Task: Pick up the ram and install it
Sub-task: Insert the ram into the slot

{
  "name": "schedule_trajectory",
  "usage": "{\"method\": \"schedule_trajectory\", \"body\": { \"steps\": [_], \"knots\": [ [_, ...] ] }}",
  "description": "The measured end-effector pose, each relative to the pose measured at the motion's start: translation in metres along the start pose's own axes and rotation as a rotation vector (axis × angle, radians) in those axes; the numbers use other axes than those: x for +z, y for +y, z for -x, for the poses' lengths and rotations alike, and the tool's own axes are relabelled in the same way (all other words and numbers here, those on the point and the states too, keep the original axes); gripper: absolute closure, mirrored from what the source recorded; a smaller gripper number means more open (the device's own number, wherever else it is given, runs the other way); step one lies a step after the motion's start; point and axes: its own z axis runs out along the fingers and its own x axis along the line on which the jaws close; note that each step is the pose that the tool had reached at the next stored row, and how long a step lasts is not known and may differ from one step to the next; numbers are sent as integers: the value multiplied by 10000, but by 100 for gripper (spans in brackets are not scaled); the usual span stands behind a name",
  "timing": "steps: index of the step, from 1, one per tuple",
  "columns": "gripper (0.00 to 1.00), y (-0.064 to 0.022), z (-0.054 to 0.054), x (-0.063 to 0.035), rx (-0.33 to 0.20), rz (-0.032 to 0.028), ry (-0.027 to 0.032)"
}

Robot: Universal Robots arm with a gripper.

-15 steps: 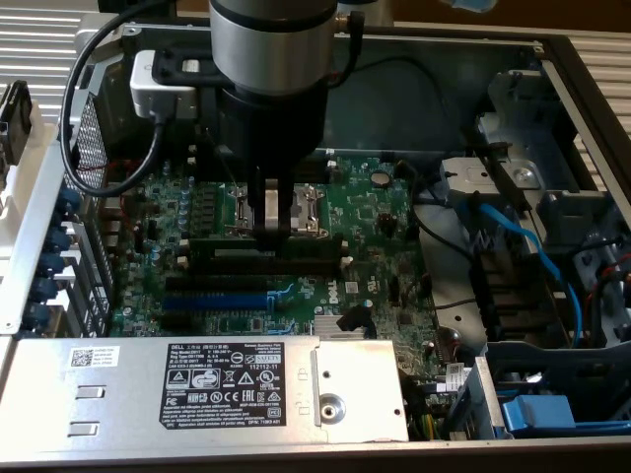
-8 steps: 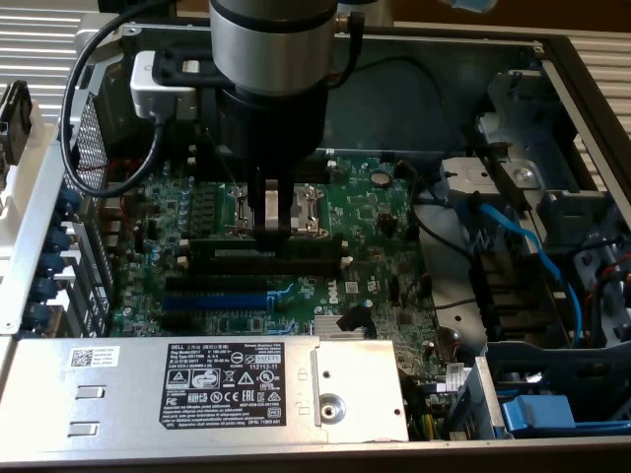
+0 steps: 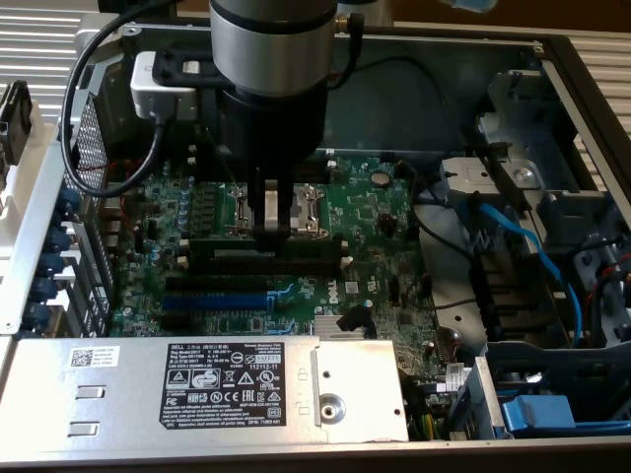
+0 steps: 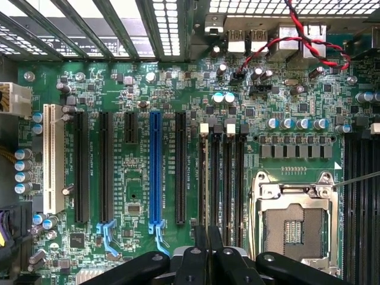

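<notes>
Over the black plastic memory slots (image 4: 221, 178), narrow fingers (image 4: 191, 267) are pinching the long, thin dark-green ram stick (image 3: 227, 240), its long axis lying parallel, just above them.

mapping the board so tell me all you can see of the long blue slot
The blue slot is a long, narrow, plastic-looking bar fixed flat on the green board, empty, with a pale blue clip at one end. Black slots run parallel on either side. Nothing rests in it; the hand is apart from it.
</notes>
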Motion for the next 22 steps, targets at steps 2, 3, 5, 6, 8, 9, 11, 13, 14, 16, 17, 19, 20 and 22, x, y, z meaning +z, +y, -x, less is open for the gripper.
{"method": "schedule_trajectory", "body": {
  "steps": [2,3,5,6,8,9,11,13,14,16,17,19,20,22],
  "knots": [
    [88,1,0,0,11,0,1],
    [88,1,0,0,13,0,1],
    [88,2,-1,0,16,0,1],
    [88,3,-3,0,24,0,1],
    [88,3,-5,0,32,0,1],
    [88,2,-7,0,36,0,1],
    [88,2,-7,1,39,0,2],
    [88,3,-7,4,39,0,1],
    [88,2,-7,7,39,0,1],
    [88,3,-7,13,40,2,2],
    [88,3,-7,16,40,3,1],
    [88,2,-8,18,39,4,1],
    [88,2,-8,19,39,5,2],
    [88,3,-7,20,38,4,0]
  ]
}}
